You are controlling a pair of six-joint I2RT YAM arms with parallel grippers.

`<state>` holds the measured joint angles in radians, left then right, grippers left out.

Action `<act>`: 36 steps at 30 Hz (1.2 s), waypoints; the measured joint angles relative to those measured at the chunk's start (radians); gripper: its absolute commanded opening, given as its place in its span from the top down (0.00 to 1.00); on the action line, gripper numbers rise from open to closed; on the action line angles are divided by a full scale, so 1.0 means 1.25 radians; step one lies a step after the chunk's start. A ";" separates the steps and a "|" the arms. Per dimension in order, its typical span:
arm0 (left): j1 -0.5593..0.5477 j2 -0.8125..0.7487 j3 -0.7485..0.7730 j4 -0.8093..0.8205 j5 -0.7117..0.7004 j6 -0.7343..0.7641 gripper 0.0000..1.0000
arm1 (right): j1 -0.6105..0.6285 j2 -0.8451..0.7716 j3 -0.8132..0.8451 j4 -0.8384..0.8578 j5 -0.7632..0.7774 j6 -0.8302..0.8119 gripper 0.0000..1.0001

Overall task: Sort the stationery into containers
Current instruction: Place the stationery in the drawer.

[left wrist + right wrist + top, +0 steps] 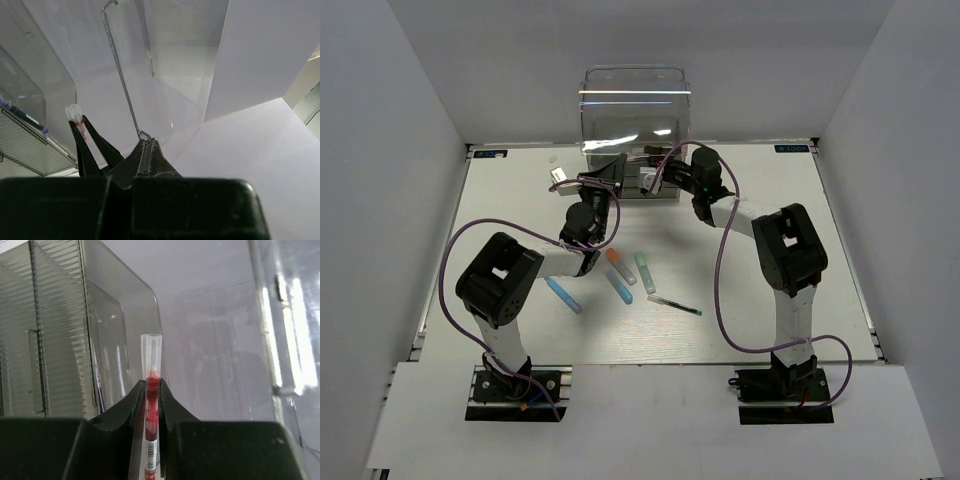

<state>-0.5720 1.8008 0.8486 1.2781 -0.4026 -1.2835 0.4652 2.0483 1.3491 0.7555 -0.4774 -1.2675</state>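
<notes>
Top view: both arms reach to the clear cabinet [632,105]. The orange marker [616,258] and other pieces lie on the worktop [780,260].

Left wrist view: the left end effector [146,142] is pinched narrow on the rim of a clear drawer [150,90].

Right wrist view: the right end effector [152,386] clamps the red pen [151,412] just before the cabinet.

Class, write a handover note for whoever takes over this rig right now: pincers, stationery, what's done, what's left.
Left pincer: shut on the rim of the clear drawer, at the cabinet.
Right pincer: shut on the red pen, close by the drawer.
Done: a dark pen shows inside the cabinet.
Left: red pen into the drawer, then from the table the blue marker, orange marker, another marker, mint marker and green pen.
</notes>
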 measured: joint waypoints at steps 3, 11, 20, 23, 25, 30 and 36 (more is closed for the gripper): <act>0.000 0.000 0.000 0.000 0.000 0.000 1.00 | -0.001 0.014 0.016 -0.007 0.004 -0.011 1.00; 0.000 0.000 0.000 0.000 0.001 0.000 1.00 | -0.001 0.017 0.031 -0.066 0.004 0.004 0.97; 0.000 0.000 0.007 0.002 0.005 -0.004 1.00 | -0.013 0.014 0.055 -0.127 -0.009 0.067 0.49; 0.000 0.000 0.013 0.007 0.006 -0.005 1.00 | -0.017 0.010 0.055 -0.126 -0.015 0.079 0.47; 0.000 0.000 0.013 0.008 0.009 -0.006 1.00 | -0.020 0.004 0.048 -0.124 -0.016 0.089 0.47; 0.000 0.000 0.013 -0.002 0.009 -0.006 1.00 | -0.027 -0.052 -0.034 -0.123 -0.059 0.122 0.68; 0.000 0.000 0.013 -0.003 0.009 -0.006 1.00 | -0.036 -0.173 -0.174 -0.183 -0.179 0.144 0.92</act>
<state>-0.5716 1.8008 0.8654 1.2743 -0.3916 -1.2907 0.4198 1.8317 1.1316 0.5262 -0.7010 -1.0878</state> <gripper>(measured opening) 0.008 0.130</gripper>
